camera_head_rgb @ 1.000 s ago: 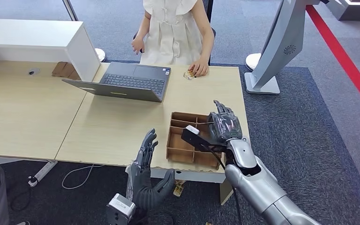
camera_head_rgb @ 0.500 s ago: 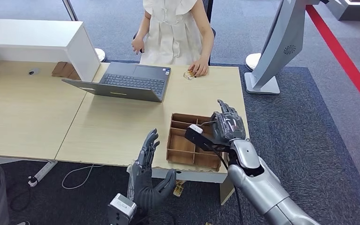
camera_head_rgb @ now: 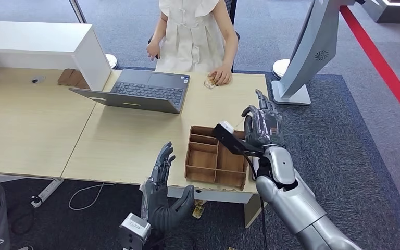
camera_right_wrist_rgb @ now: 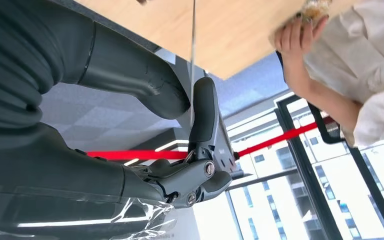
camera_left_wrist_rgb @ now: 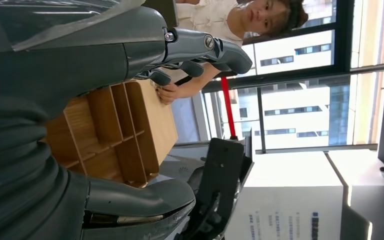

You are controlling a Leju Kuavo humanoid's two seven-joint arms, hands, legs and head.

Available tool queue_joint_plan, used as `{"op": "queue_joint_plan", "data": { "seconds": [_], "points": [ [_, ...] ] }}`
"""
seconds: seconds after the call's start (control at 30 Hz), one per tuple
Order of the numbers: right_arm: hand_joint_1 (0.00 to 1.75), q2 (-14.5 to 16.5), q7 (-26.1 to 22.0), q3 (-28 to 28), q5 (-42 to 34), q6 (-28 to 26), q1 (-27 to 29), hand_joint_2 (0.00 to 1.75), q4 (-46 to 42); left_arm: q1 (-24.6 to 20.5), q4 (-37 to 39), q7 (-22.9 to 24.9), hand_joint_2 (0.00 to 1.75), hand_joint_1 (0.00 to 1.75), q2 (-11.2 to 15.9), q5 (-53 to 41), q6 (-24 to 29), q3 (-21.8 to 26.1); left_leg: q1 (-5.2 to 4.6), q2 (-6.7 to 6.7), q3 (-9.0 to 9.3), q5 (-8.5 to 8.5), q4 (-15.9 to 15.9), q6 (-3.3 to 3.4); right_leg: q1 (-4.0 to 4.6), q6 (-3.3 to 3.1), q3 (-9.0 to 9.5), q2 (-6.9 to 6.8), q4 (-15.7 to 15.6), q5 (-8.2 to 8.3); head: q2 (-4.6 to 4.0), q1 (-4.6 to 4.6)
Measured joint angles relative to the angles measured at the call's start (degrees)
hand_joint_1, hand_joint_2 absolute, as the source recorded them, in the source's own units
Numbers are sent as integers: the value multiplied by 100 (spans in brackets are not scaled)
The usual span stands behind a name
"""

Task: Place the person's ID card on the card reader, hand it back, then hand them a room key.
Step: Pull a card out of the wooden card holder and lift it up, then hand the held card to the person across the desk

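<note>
**Right hand carries a thin card toward the person**

Start at your left: the left hand hangs at the near edge of the desk, just off the wood, palm upright and fingers spread, holding nothing. Leave it there; I judge it has no part in this step.

Next across is the wooden tray, divided into compartments, near the desk's front right corner. Nothing lies in it.

Above the tray's far right corner is the right hand, raised off the desk with its back toward the head camera and fingertips pointing away from the robot. In the right wrist view a thin card, seen edge-on, is pinched between the thumb and a finger. Whether it is the ID card or a room key I cannot tell.

Further on, the person's hand rests on the desk's far edge over a small item, beside the laptop.

To do this well, in my judgement, carry the card forward and a little left toward that hand, keep it level and high enough to clear the tray wall, and hold the pinch until the person takes it.
</note>
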Motion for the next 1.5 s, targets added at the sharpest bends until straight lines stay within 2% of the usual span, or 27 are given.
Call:
{"op": "queue_joint_plan", "data": {
  "seconds": [0.4,0.6,0.93,1.23,1.5],
  "points": [
    [175,-22,264,-279,69,156,-374,175,-269,-141,228,-186,175,0,-58,311,72,-128,0,0,0,1,1,0,-1,2,0,0,0,2,0,0],
    [175,27,191,-223,143,546,-648,175,-161,-266,342,-282,175,0,-105,494,37,-253,0,0,-5,1,1,0,-1,2,0,0,2,3,1,0],
    [175,563,27,262,576,1339,-1549,175,451,-566,558,-394,175,0,-246,733,-200,-572,2,-2,-6,5,1,-1,1,1,-2,0,6,3,0,-1],
    [175,1086,7,534,660,1375,-2054,175,1275,-728,769,-476,175,0,-351,826,-343,-758,1,-2,-8,5,1,-1,0,1,-4,-1,4,3,0,0],
    [175,1346,57,639,906,1422,-2282,175,1946,-844,956,-435,175,0,-403,931,-337,-924,0,-2,-7,5,1,-1,0,2,-4,-1,4,3,1,-1]
  ]
}}
